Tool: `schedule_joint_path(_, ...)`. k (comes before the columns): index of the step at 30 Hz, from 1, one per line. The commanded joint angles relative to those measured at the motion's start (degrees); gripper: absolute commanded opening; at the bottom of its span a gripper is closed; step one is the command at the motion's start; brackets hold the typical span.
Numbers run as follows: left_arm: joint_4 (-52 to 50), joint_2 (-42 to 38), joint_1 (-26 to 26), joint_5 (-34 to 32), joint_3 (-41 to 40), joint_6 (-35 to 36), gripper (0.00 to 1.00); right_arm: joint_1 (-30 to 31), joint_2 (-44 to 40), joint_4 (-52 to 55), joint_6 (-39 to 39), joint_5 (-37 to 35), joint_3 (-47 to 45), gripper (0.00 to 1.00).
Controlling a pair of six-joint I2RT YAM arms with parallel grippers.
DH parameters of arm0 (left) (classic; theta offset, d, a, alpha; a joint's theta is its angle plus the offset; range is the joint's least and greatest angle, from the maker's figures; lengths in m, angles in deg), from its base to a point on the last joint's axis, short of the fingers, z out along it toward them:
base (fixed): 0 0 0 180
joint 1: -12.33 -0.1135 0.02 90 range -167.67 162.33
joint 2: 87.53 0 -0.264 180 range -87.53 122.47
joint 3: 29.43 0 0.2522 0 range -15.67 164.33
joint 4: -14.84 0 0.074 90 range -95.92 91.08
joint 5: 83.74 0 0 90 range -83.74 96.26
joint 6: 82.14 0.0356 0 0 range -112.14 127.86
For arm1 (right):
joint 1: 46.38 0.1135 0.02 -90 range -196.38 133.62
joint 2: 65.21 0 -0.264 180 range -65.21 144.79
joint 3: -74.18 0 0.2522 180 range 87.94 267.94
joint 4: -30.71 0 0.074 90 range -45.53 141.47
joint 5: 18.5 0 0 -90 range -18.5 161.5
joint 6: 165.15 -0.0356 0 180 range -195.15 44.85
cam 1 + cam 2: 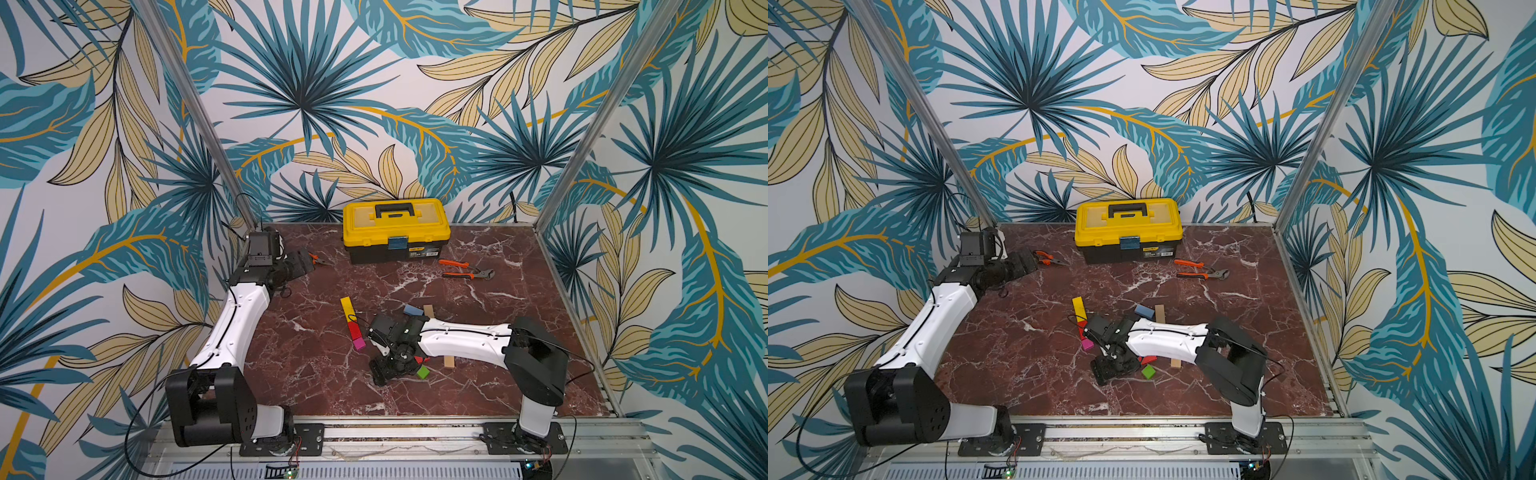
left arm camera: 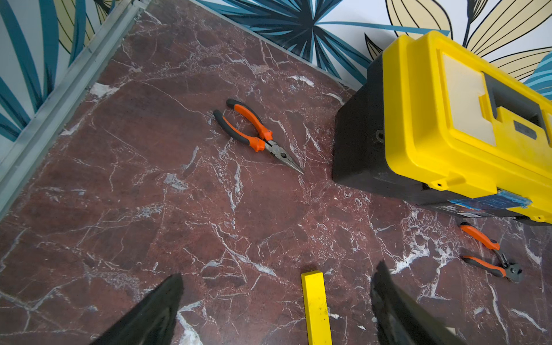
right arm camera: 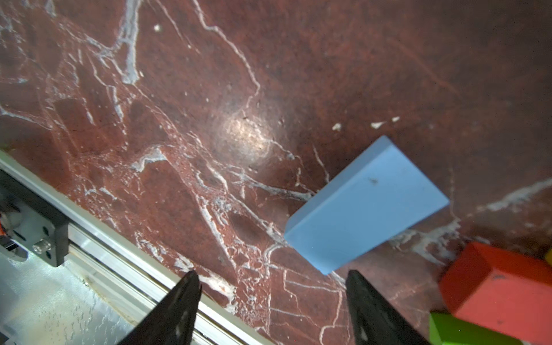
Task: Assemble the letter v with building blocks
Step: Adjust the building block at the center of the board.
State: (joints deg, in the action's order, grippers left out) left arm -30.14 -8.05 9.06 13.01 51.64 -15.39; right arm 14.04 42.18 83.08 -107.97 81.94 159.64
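Leaf-patterned walls (image 1: 374, 83) ring my red marble surface (image 1: 291, 374), with a yellow toolbox (image 1: 396, 228) at its far edge. My left gripper (image 2: 276, 295) gapes wide and empty near the far-left corner. My right gripper (image 3: 271, 283) hovers mid-surface, jaws apart, gripping nothing — a light-blue block (image 3: 367, 203) lies just beyond them.

Yellow toolbox (image 1: 396, 228) at back; needle-nose pliers (image 2: 258, 136); end nippers (image 1: 467, 269) nearby.

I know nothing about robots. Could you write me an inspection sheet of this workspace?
Surface: dark red marble-patterned tabletop.
Job's things: yellow wooden bar, red block, magenta cube in one slanted line; light-blue block, tan bar, green cube loose.
Clutter: shut yellow-and-black toolbox; orange-handled long-nose pliers; orange-handled cutters.
Grippers: left gripper open, empty; right gripper open, empty, near another light-blue block.
Cables: black cable looping by the left arm's base.
Surroundings: leaf-print walls, aluminium posts.
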Motion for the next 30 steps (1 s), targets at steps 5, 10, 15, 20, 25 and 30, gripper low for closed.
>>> schedule_joint_path(5, 0.37, 2.55, 1.91, 1.17, 3.39, 2.13, 0.99, 0.25, 3.5, 0.63, -0.08, 0.81, 1.38, 0.78)
schedule_joint_path(10, -0.02, 3.78, 4.34, 0.17, 5.58, 3.22, 0.99, 0.26, 4.37, 0.32, 0.38, 0.9, 2.96, 0.78)
schedule_joint_path(15, -1.15, 4.23, 7.58, -2.38, 7.34, 4.74, 1.0, 0.01, 4.48, -0.61, 0.59, -0.2, 4.31, 0.78)
schedule_joint_path(20, -2.99, 3.21, 9.95, -4.27, 8.86, 5.93, 0.99, -0.84, 3.87, -0.38, 0.57, -1.93, 5.77, 0.78)
schedule_joint_path(25, -6.4, 0.34, 14.91, -8.36, 9.32, 8.63, 1.0, -3.24, -2.93, -0.37, -1.98, -7.89, 1.18, 0.79)
schedule_joint_path(30, -8.77, -0.99, 20.68, -9.73, 7.82, 10.35, 1.0, -7.81, -13.88, -1.0, -4.66, -15.69, -5.16, 0.84)
